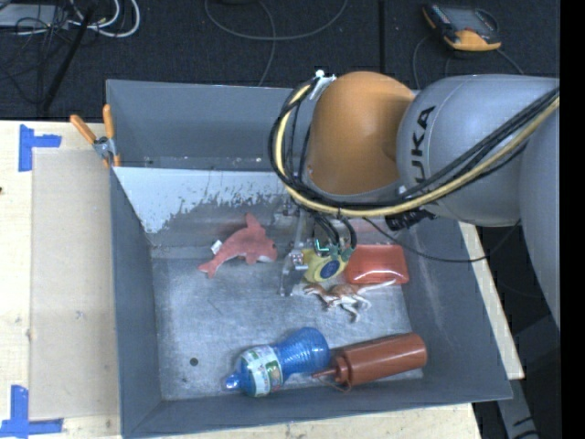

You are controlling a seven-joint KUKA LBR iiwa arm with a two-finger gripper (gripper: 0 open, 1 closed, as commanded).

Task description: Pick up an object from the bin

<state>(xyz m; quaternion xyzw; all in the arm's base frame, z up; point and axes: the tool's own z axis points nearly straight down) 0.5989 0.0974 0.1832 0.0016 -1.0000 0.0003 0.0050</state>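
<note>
In the bin [137, 300], a dolphin [239, 248] lay left of the end effector [294, 277], a pouch [377, 265] right, a horse [338, 298] just before it, a bottle [279, 361] and tube [377, 358] touching in front.

A: Where is free floor seen in the bin [174, 327]?
B: Along the left side, where bare metal is left open.
A: What is blocked?
B: The near wall, by a blue bottle [279, 361] and a brown bottle [377, 358]; the middle, by a pink fish toy [239, 248] and a toy horse [340, 298].
</note>
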